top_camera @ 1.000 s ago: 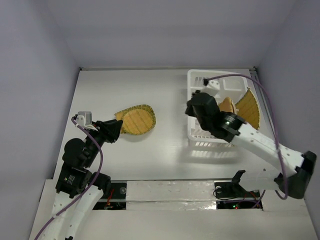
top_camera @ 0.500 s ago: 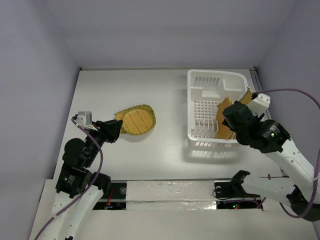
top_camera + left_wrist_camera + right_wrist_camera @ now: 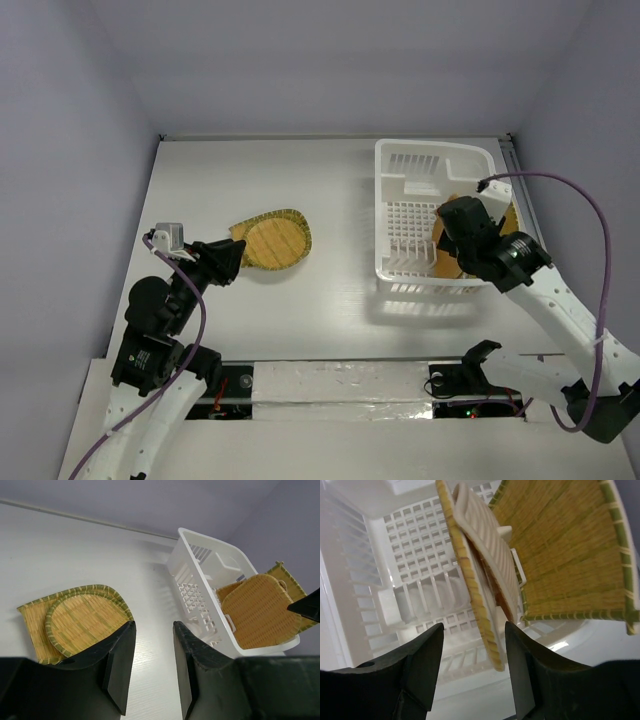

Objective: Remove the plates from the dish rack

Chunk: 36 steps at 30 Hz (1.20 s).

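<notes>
Two plates (image 3: 272,240) lie stacked on the table at the left, also in the left wrist view (image 3: 75,620). My left gripper (image 3: 236,258) hovers at their near edge, open (image 3: 152,630) and holding nothing. The white dish rack (image 3: 430,148) stands at the right. Inside it one plate (image 3: 470,575) stands on edge, and another (image 3: 565,555) leans against the right wall. My right gripper (image 3: 450,235) is over them, open (image 3: 474,626), with one finger on each side of the upright plate's lower edge, apart from it.
A white ribbed piece (image 3: 485,527) rests against the upright plate's right face. The rack's slotted walls (image 3: 350,565) close in the left side. A purple cable (image 3: 585,215) loops above my right arm. Grey walls enclose the table on three sides.
My right arm swung from the rack's left half over to the plates at its right, and its jaws stayed open. The left arm and the stacked plates stayed put.
</notes>
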{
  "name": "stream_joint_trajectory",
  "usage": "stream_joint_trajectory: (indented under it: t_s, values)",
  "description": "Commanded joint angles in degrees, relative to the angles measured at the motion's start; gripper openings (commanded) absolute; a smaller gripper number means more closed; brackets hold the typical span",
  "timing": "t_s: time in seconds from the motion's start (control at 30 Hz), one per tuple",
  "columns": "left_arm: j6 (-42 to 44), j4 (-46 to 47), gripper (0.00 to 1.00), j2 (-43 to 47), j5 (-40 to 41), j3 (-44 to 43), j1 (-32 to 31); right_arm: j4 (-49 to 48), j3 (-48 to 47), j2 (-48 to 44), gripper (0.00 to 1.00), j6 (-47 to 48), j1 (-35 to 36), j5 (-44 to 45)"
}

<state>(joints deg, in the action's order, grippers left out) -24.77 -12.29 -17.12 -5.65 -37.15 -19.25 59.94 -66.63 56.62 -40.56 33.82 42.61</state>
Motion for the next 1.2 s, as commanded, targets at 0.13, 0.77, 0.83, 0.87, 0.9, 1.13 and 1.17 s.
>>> stream_joint_trajectory:
  t_s: [0.13, 0.77, 0.83, 0.87, 0.9, 1.13, 1.17]
  values:
    - [-0.2, 2.0, 0.33, -0.1, 0.3, -0.4, 0.3, -6.9, 0.9, 3.0, 0.57, 5.4, -1.5, -0.8]
    - [-0.3, 2.2, 0.33, -0.1, 0.3, -0.4, 0.3, -9.0, -1.4, 8.6, 0.32, 12.4, -2.5, 1.7]
    - [-0.3, 2.2, 0.33, 0.1, 0.4, -0.4, 0.3, -8.4, -2.4, 8.7, 0.24, 12.9, -2.5, 2.3]
    - [-0.3, 2.2, 0.33, 0.1, 0.4, -0.4, 0.3, -8.3, -2.8, 8.8, 0.21, 13.4, -2.5, 2.4]
    - [-0.3, 2.1, 0.33, 0.1, 0.4, -0.4, 0.3, -8.3, -3.2, 8.9, 0.17, 13.9, -2.5, 2.4]
    - [-0.3, 2.2, 0.34, 0.2, 0.2, -0.4, 0.9, -6.9, -6.8, 8.9, 0.03, 18.0, -2.5, 4.5]
    - [-0.3, 2.2, 0.34, 0.2, 0.2, -0.4, 0.9, -7.1, -7.4, 8.7, 0.01, 19.4, -2.5, 4.5]
